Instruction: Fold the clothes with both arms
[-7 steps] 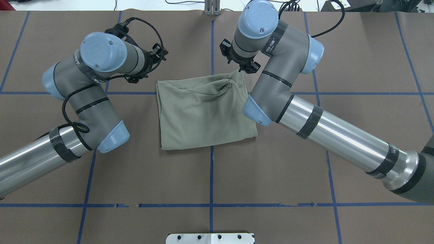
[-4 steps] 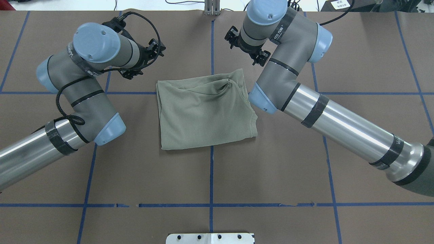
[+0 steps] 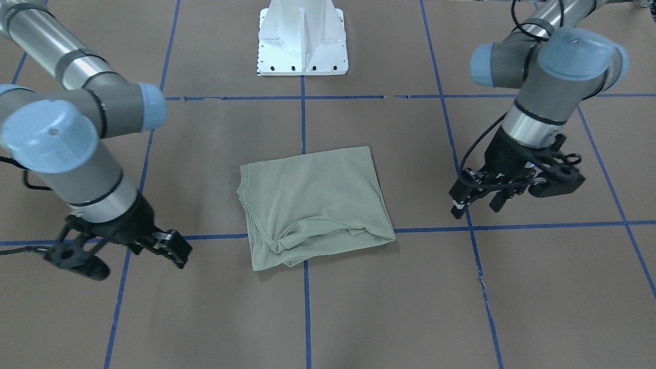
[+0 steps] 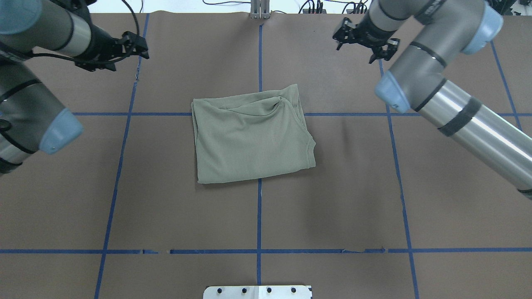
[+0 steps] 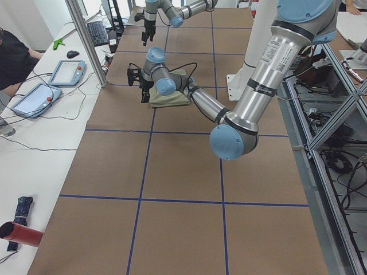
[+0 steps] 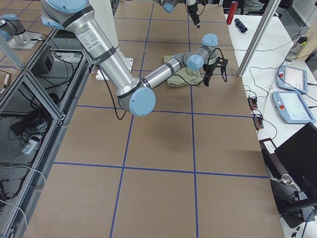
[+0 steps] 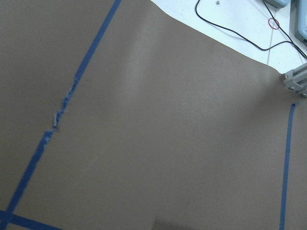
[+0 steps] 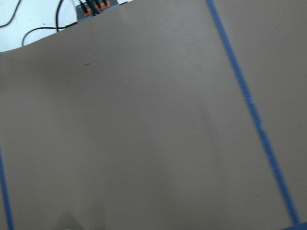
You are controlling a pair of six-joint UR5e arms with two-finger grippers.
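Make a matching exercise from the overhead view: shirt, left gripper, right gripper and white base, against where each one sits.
Things:
1. shirt
2. left gripper
3. right gripper
4. base

Places in the overhead view:
A. bottom edge, centre
B. top right, clear of the shirt
C. middle, folded flat
D. top left, clear of the shirt

Pairs: 1-C, 2-D, 3-B, 4-A

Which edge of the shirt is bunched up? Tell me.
The far edge of the shirt, uppermost in the overhead view: fabric piles into folds there, while the other three edges look smooth.
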